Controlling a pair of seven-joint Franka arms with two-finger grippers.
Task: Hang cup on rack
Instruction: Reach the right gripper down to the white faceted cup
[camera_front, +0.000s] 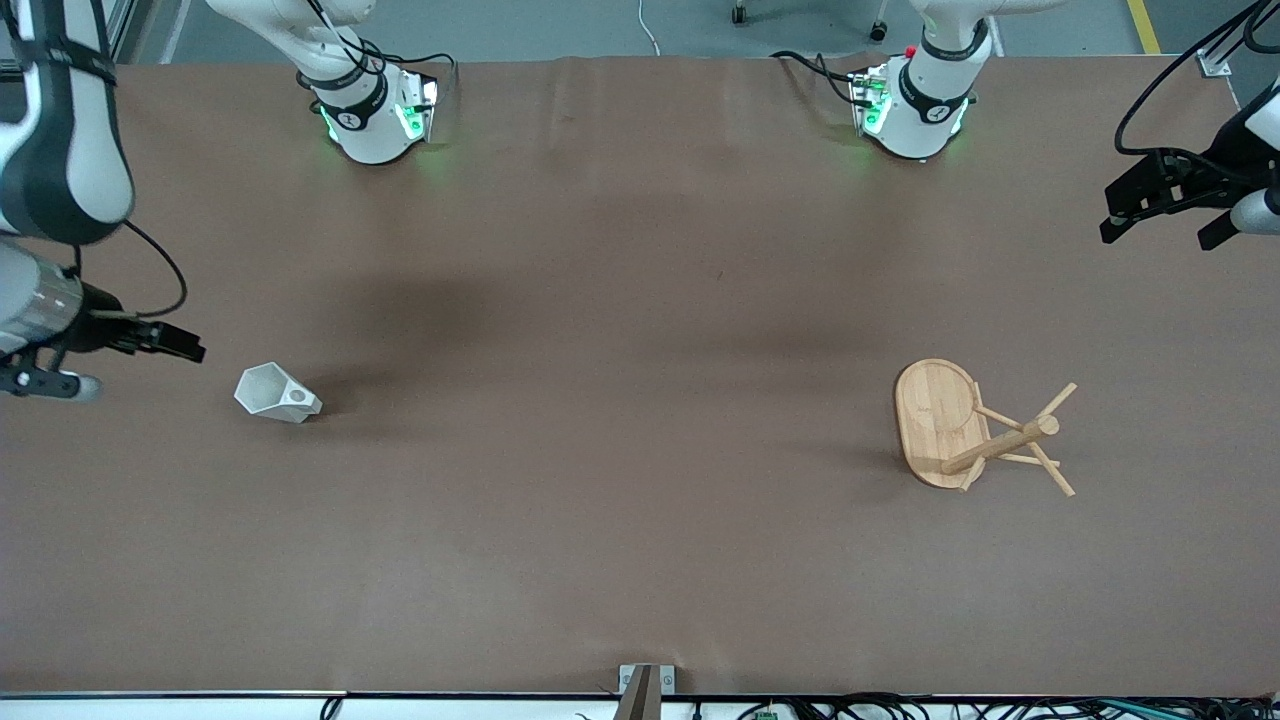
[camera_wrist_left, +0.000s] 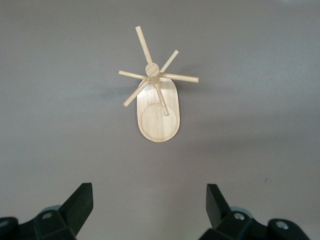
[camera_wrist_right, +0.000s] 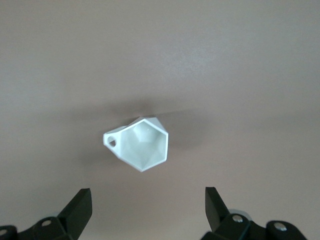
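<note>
The white faceted cup (camera_front: 278, 393) stands upright on the brown table toward the right arm's end, its holed tab at its side. It also shows in the right wrist view (camera_wrist_right: 142, 145), mouth toward the camera. The bamboo rack (camera_front: 975, 430) stands on its oval base (camera_front: 930, 410) toward the left arm's end, pegs bare; it also shows in the left wrist view (camera_wrist_left: 156, 95). My right gripper (camera_front: 145, 365) is open and empty in the air beside the cup (camera_wrist_right: 148, 200). My left gripper (camera_front: 1155, 235) (camera_wrist_left: 150, 200) is open and empty, high over the table's end, apart from the rack.
The two arm bases (camera_front: 370, 120) (camera_front: 915, 110) stand at the table's edge farthest from the front camera. A small metal bracket (camera_front: 645, 682) sits at the edge nearest to it. Plain brown table (camera_front: 620, 400) lies between cup and rack.
</note>
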